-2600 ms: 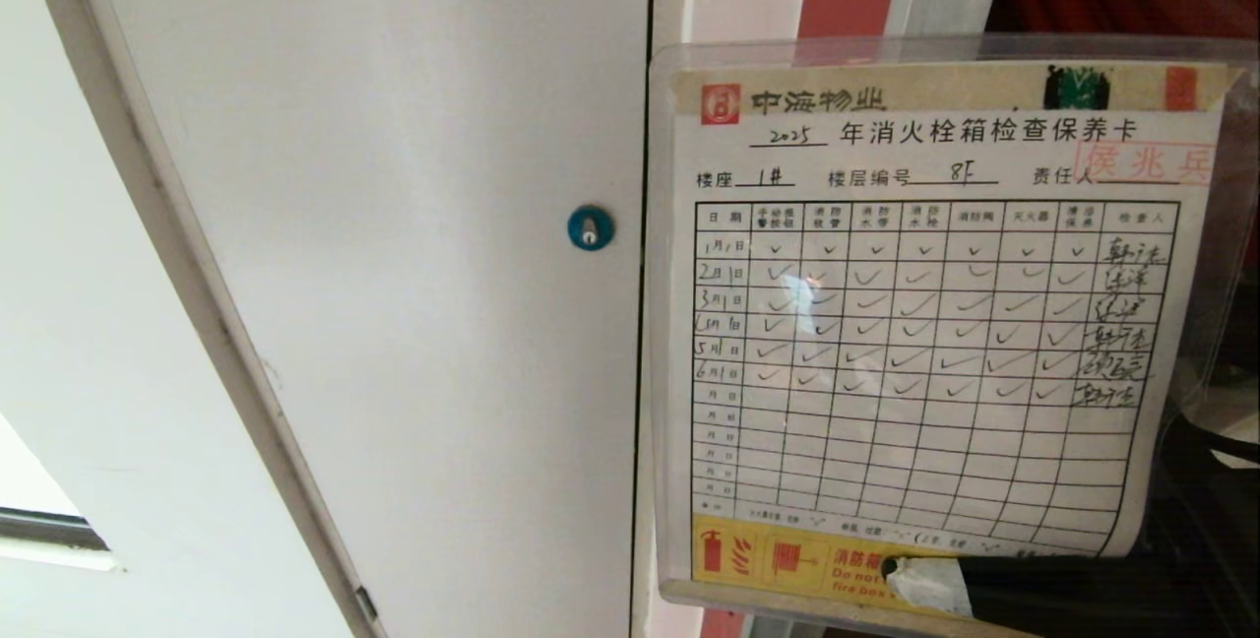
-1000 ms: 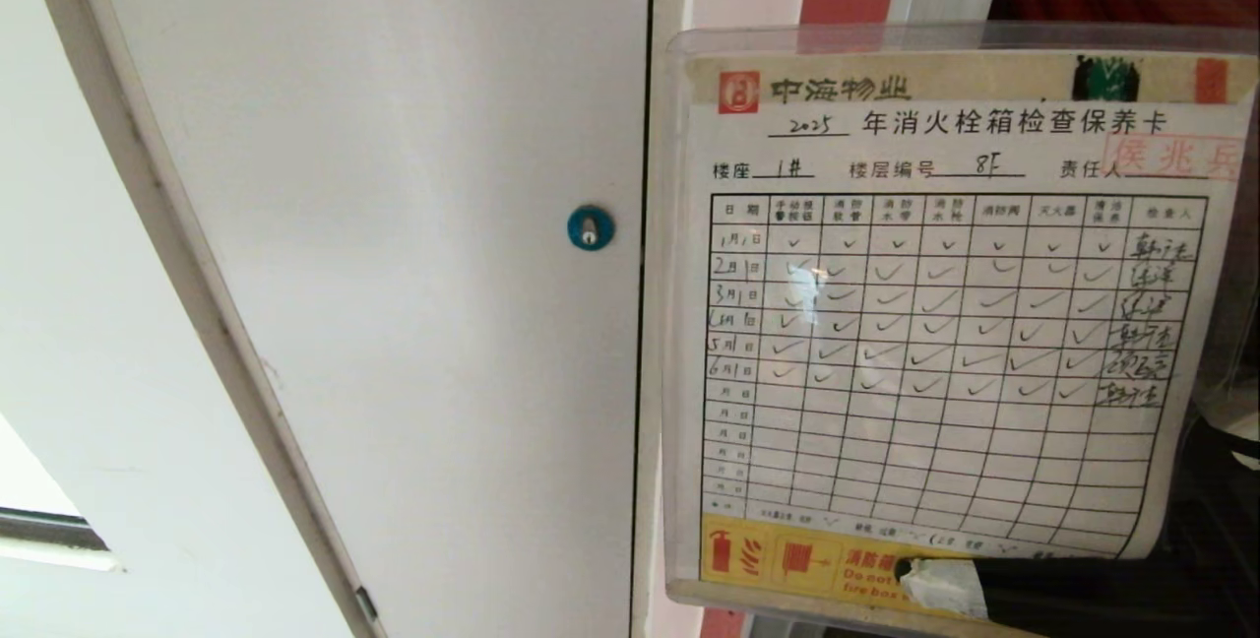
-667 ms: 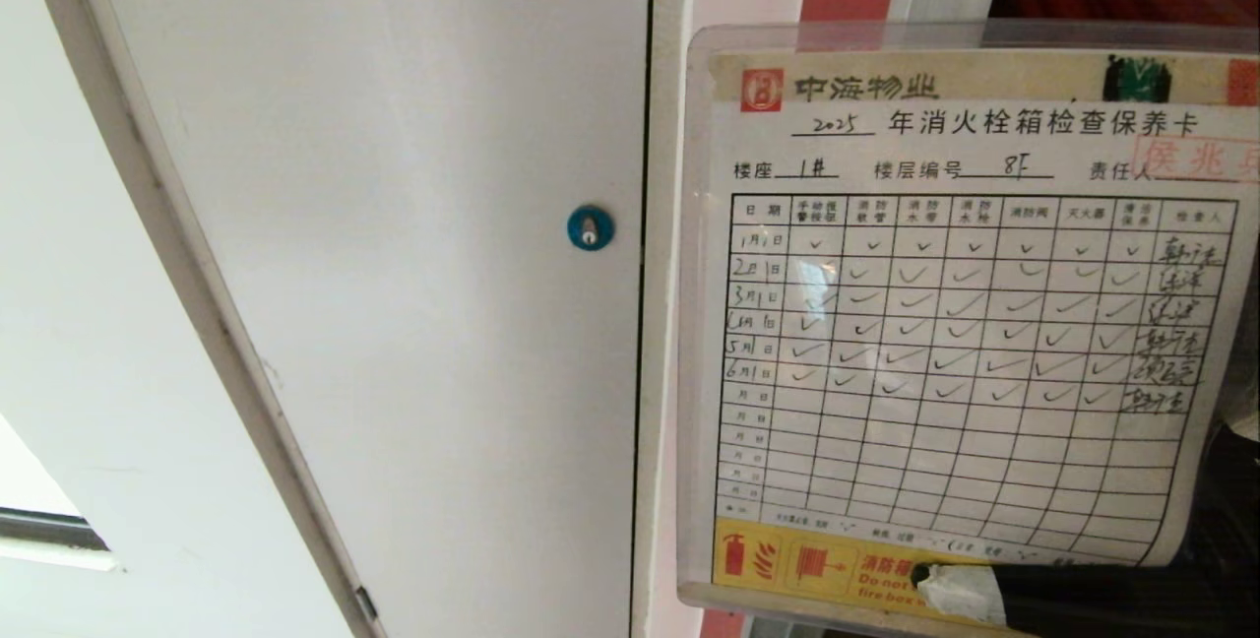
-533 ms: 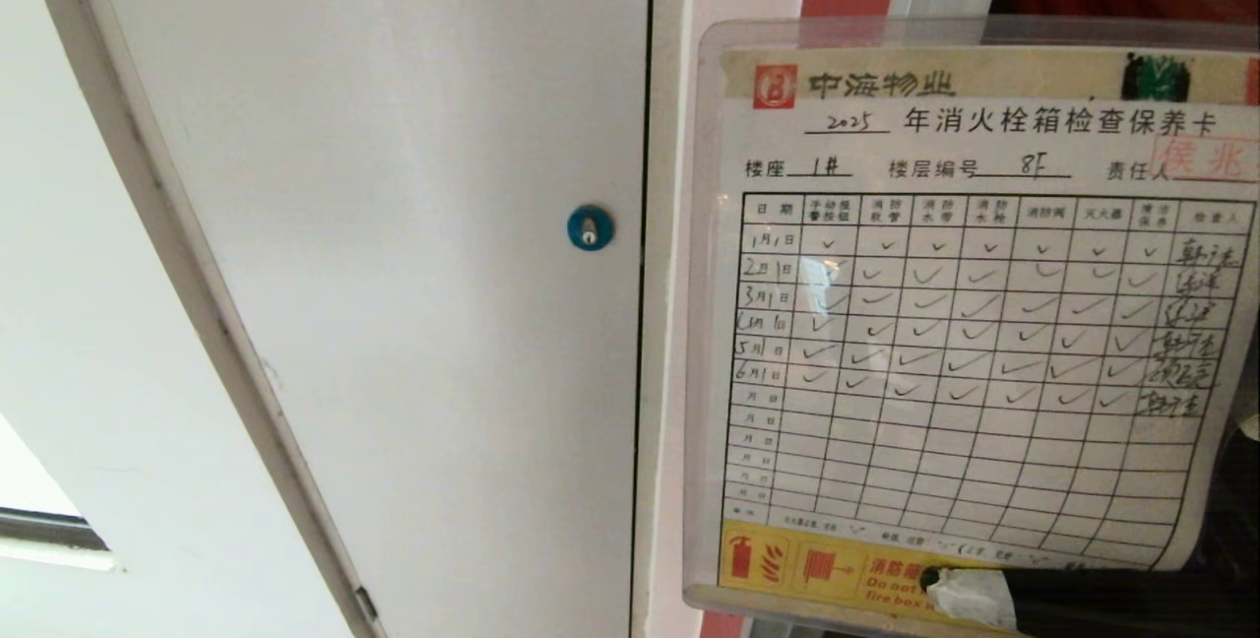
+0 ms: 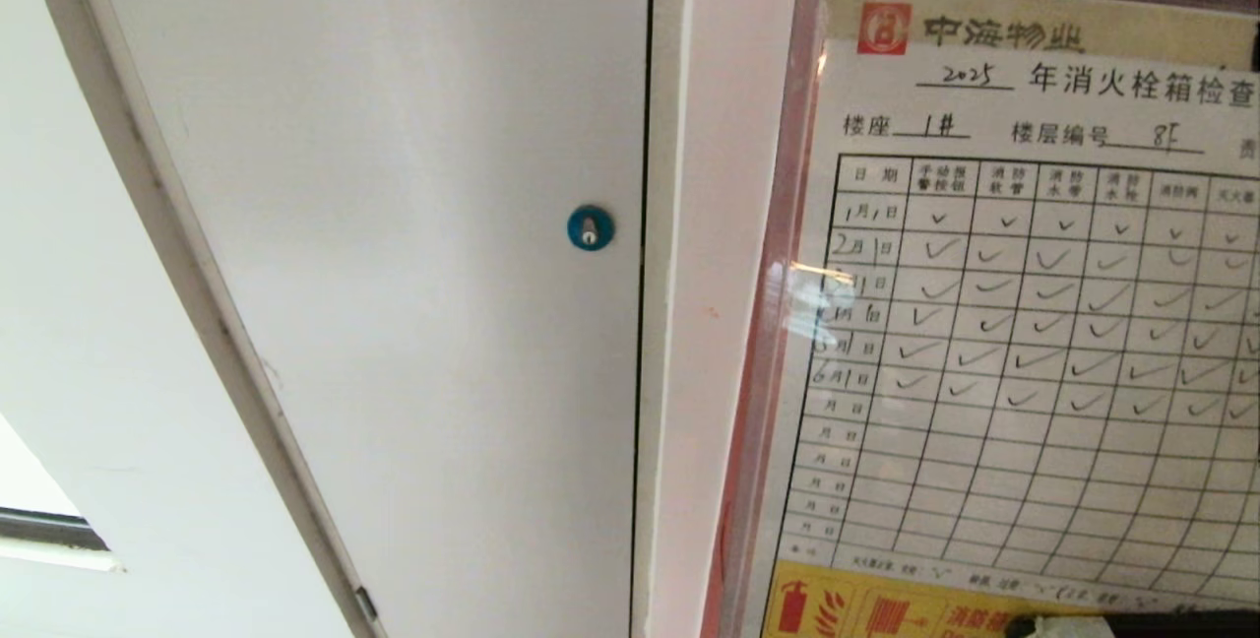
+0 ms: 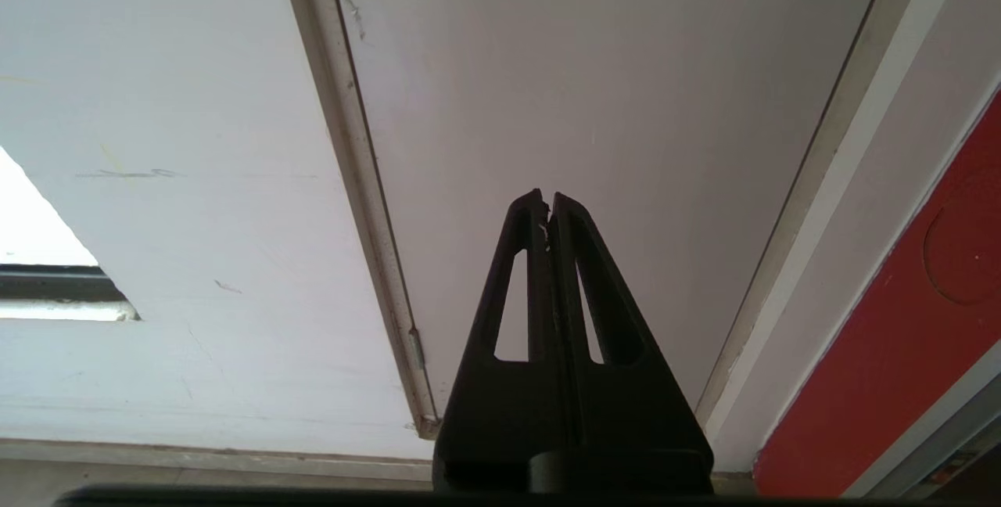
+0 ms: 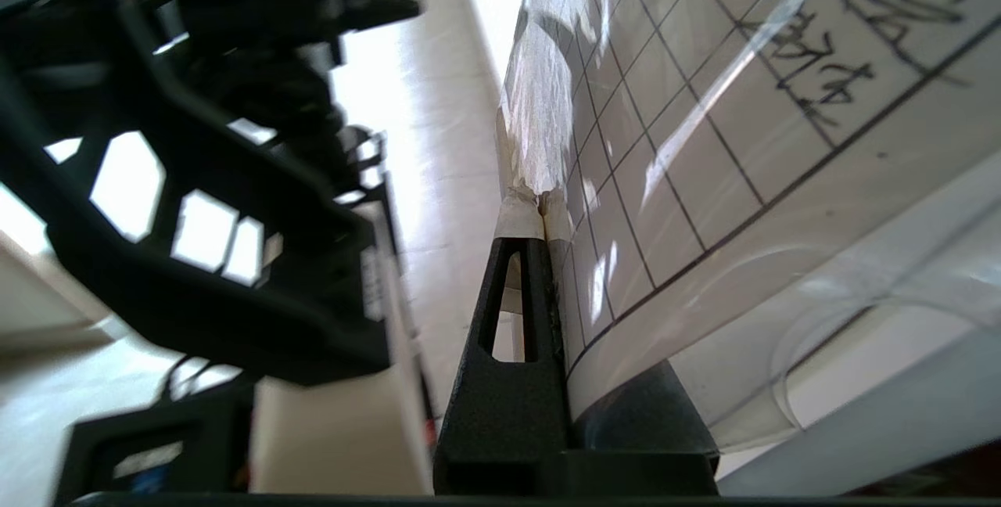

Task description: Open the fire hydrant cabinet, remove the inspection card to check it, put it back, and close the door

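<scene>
Inspection card [image 5: 1024, 323] sits up at 3 o'clock of the white panel [image 5: 394, 224], right gripper [image 7: 536, 206] clenched on its yellow edge. I'd hold it flat and steady. Left gripper [image 6: 547, 202] clenched empty.

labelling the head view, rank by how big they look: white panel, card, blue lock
1. white panel, largest.
2. card, cropped at the edge and close to the camera, so its size is inflated.
3. blue lock, by far the smallest.
</scene>
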{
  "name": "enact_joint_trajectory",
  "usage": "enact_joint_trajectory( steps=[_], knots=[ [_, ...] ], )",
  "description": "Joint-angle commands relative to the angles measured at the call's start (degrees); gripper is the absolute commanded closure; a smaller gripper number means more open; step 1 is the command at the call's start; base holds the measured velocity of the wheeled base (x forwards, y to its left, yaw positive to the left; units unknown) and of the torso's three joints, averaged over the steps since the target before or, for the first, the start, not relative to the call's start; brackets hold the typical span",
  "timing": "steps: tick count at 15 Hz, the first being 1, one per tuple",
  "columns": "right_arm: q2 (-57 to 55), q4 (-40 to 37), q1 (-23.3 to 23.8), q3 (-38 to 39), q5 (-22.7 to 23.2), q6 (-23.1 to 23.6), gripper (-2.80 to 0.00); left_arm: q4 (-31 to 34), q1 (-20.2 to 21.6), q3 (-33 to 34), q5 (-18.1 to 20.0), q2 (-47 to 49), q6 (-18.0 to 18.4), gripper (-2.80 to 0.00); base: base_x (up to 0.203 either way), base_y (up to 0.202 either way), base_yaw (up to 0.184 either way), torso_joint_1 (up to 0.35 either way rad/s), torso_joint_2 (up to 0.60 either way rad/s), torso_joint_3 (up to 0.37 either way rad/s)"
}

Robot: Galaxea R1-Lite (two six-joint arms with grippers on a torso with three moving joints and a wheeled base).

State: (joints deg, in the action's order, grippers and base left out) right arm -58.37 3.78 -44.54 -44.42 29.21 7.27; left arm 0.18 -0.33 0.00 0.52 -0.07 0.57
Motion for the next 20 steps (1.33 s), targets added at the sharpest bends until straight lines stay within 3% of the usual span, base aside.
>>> enact_joint_trajectory(
  steps=[1,5,14,17,20],
  knots=[
    [0.45,-0.86,-0.02,-0.19,1.46,0.00,0.00,-0.01,-0.02,0.00,0.00,0.06,0.04,0.00,0.000,0.000,0.000,0.000,0.00,0.000],
    [0.45,-2.37,-0.02,-0.45,7.09,-3.40,0.00,-0.01,-0.02,0.00,0.00,0.02,0.04,0.00,0.000,0.000,0.000,0.000,0.00,0.000],
    [3.96,-3.60,1.27,-0.08,7.83,-4.82,0.00,-0.01,-0.02,0.00,0.00,0.02,-0.03,0.00,0.000,0.000,0.000,0.000,0.00,0.000],
    [8.34,-6.07,1.79,-0.21,2.63,-9.08,0.00,-0.01,-0.02,0.00,0.00,0.07,0.04,0.00,0.000,0.000,0.000,0.000,0.00,0.000],
    [12.62,-6.82,1.91,-0.23,-7.14,-20.44,0.00,-0.01,-0.02,0.00,0.00,0.07,-0.05,0.00,0.000,0.000,0.000,0.000,0.00,0.000]
  ],
)
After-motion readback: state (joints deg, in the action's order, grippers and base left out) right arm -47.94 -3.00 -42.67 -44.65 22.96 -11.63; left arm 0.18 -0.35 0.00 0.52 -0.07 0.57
